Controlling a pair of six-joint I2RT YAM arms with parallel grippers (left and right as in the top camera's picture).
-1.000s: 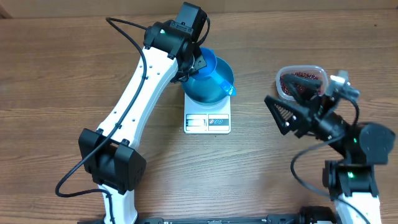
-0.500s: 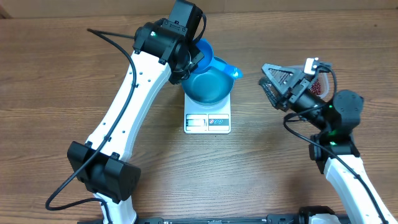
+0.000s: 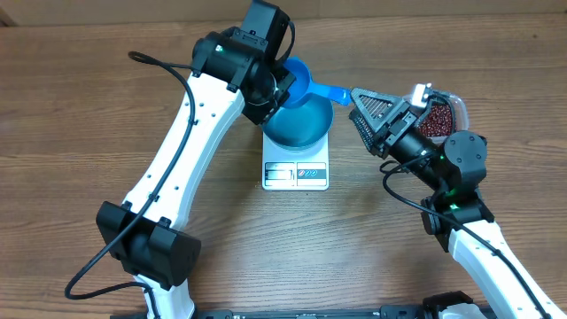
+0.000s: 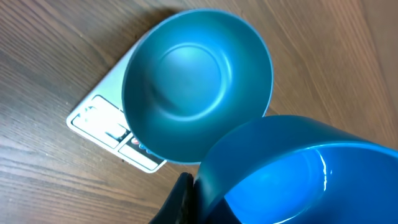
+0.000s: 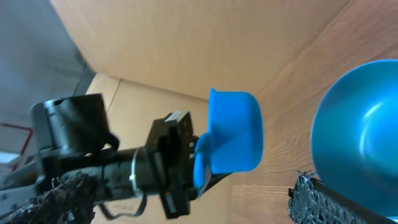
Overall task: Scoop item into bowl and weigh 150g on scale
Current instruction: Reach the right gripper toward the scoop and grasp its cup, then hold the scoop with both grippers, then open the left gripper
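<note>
The blue bowl (image 3: 299, 126) stands on the white scale (image 3: 295, 174), and its inside (image 4: 196, 87) looks bare. My left gripper (image 3: 273, 87) is shut on the rim of a small blue scoop (image 3: 301, 78), held tilted over the bowl's back edge with its handle pointing right. The scoop's cup (image 4: 298, 177) shows no beans. My right gripper (image 3: 361, 115) hangs open just right of the bowl, close to the handle's end. In the right wrist view the scoop (image 5: 233, 140) sits ahead between my open fingers (image 5: 308, 196). The item, dark red-brown beans (image 3: 436, 122), lies in a clear tub behind my right arm.
The clear tub (image 3: 457, 105) stands at the right rear, partly hidden by my right wrist. The scale's display strip (image 4: 102, 118) faces the table's front. A black cable (image 3: 159, 62) loops off my left arm over bare wood.
My right arm has swung left from beside the tub to the bowl's right side. My left gripper has turned the scoop so that its handle now points more directly right.
</note>
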